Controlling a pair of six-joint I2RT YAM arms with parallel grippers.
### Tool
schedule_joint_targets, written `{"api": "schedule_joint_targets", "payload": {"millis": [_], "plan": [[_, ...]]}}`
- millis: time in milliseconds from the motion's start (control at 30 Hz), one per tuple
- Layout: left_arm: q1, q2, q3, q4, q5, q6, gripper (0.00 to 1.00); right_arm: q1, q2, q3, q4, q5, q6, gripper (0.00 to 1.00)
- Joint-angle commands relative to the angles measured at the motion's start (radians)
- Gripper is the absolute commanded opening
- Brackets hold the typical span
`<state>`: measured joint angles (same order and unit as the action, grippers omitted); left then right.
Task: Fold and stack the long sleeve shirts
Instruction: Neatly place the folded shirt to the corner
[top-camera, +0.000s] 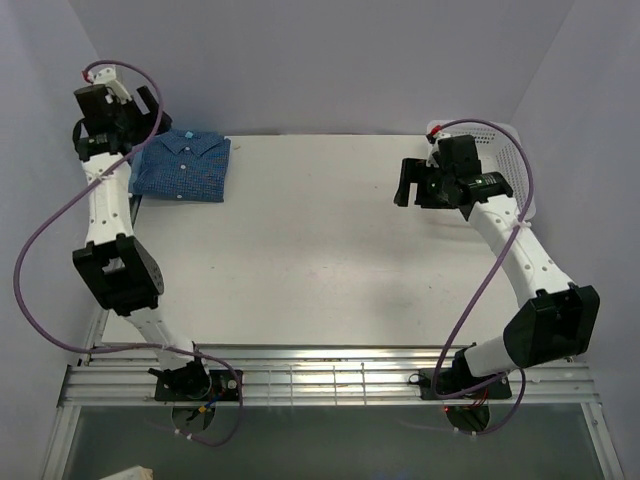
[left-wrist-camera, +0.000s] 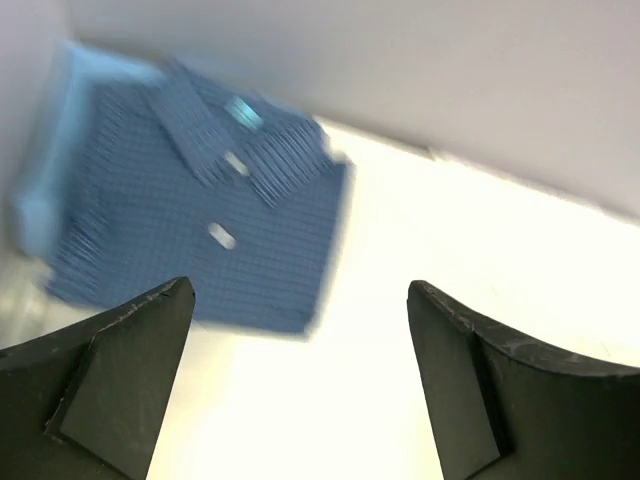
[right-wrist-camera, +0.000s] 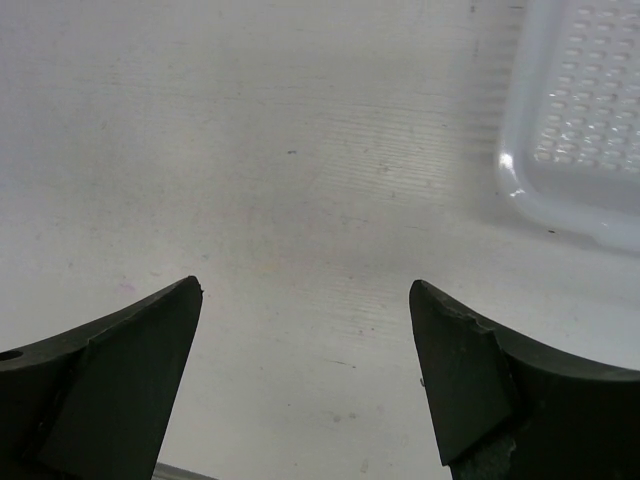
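The task looks nearly or wholly done. The dark shirt (top-camera: 182, 167) lies folded into a neat rectangle at the upper left of the tabletop (top-camera: 320, 250), collar toward the back wall and buttons up. In the left wrist view a pale blue edge, the light shirt (left-wrist-camera: 40, 210), peeks out from under its left and top sides. That suggests the two are already stacked, dark on light, though the blur there hides how tidy the lower fold is.

The left claw (left-wrist-camera: 300, 300) hangs above the left edge of the stack, spread wide and holding nothing. The right claw (top-camera: 408, 182) hovers over bare tabletop at the upper right, also spread and holding nothing, just beside the basket (top-camera: 500, 130). No cloth shows in the part of the basket that can be seen, but the right arm covers much of it in the top view.

What may be left, by my reading, is only small: squaring the pile if the edges sit unevenly, then moving both arms away.
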<state>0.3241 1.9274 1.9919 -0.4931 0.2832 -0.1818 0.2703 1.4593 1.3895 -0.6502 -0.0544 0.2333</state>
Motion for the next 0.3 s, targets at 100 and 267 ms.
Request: {"api": "schedule_joint_targets", "payload": {"millis": [100, 267], "plan": [[-0.407, -0.344, -0.450, -0.099, -0.227, -0.168, 0.98, 0.003, -0.195, -0.148, 0.099, 0.234, 0.052, 0.90], [-0.419, -0.470, -0.600, -0.084, -0.197, -0.239, 0.98, 0.001, -0.309, -0.256, 0.162, 0.261, 0.046, 0.90]]}}
